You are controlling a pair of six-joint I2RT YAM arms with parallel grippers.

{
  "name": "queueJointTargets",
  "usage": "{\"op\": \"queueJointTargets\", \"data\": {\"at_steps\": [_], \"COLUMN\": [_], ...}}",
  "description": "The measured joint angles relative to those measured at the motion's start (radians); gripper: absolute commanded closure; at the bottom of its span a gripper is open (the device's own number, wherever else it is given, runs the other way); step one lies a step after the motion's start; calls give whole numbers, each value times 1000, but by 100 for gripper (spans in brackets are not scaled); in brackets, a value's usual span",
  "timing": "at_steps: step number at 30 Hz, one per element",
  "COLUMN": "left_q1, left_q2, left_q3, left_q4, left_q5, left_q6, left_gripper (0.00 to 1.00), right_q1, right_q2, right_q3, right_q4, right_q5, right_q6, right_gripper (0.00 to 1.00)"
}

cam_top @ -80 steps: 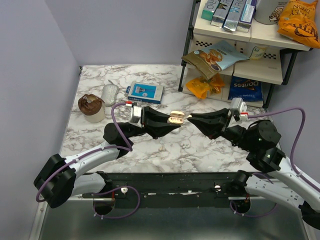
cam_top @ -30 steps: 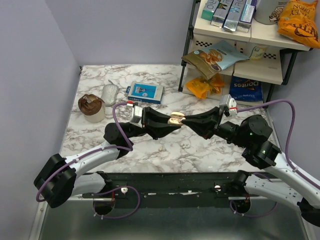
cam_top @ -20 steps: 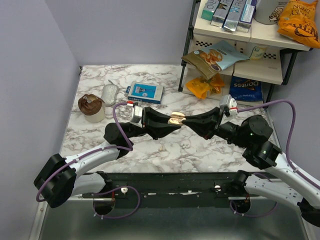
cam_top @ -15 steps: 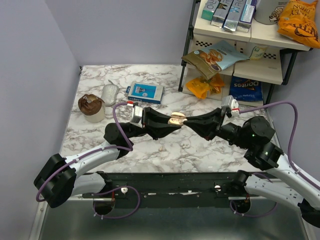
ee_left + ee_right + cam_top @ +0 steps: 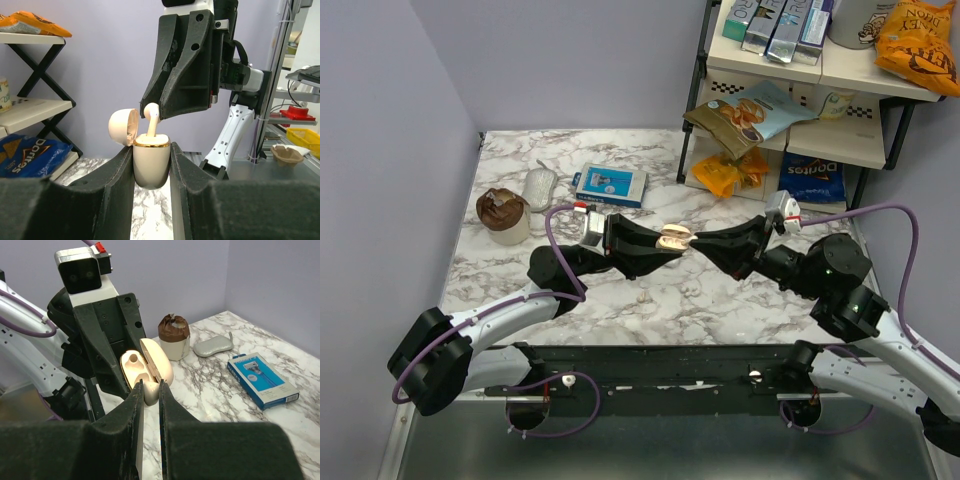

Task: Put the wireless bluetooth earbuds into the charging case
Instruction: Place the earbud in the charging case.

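Teamwork: left claw clamps the charging case upright, lid open, so right claw, pinched on an earbud, can seat its stem.

Left arm and right arm: white shells, black joints, dark base rail.
Purple cables loop along both; left gripper and right gripper are angular black plastic with screws, each backed by a white camera block.
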Motion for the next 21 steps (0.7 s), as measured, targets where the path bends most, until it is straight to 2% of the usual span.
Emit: {"op": "queueJointTargets", "data": {"at_steps": [5,7,8,11,14,21], "left_q1": [0,0,0,0,0,0], "left_q2": [0,0,0,0,0,0], "left_q3": [0,0,0,0,0,0], "left_q4": [0,-1,-2,-2,0,1], "left_q5": [0,0,0,0,-1,-1], "left_q6": [-3,-3,-3,-4,-4,-5], "left_gripper": [100,100,100,100,100,100], "right_q1": [0,0,0,0,0,0], "right_q2": [8,11,12,13,13,19], "right_q3": [0,0,0,0,2,6], "right_q4": [0,0,1,0,-9,-45], "right_q5": [-5,-5,-5,-5,-5,-2], "right_q6": [8,13,15,16,20,29], "right_gripper": [99,93,83,67,59,52]}}
